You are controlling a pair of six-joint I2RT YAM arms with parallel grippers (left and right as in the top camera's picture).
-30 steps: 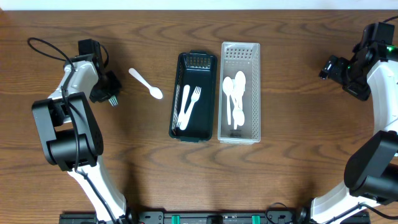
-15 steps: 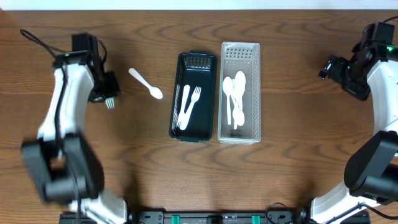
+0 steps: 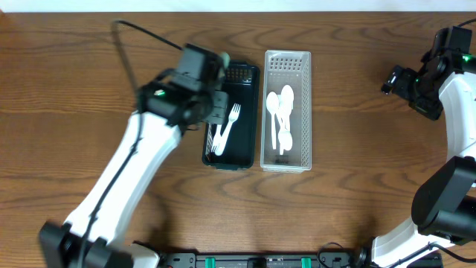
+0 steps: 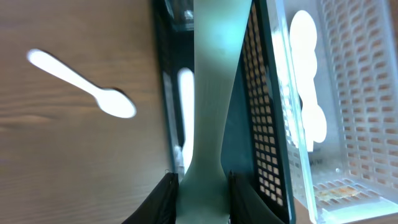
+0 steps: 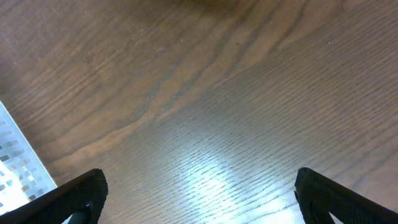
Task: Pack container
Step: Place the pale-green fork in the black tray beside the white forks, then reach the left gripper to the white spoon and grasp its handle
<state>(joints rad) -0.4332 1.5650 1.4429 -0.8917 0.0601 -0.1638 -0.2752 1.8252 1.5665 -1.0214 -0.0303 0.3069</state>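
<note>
Left end effector [image 4: 202, 186] clenched on teal utensil [image 4: 214, 93], held lengthwise over dark bin [image 3: 230, 162] — likely aligned to drop in. Spoon [image 4: 81, 84] lies on desk, upper left. Right end effector [image 5: 199, 199] released — idle.

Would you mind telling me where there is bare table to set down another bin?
The widest bare wood lies between the white bin and the right arm. The strip in front of both bins is also free. It is crowded at the dark bin, where the left claw holds a teal utensil, with a loose spoon beside it.
</note>
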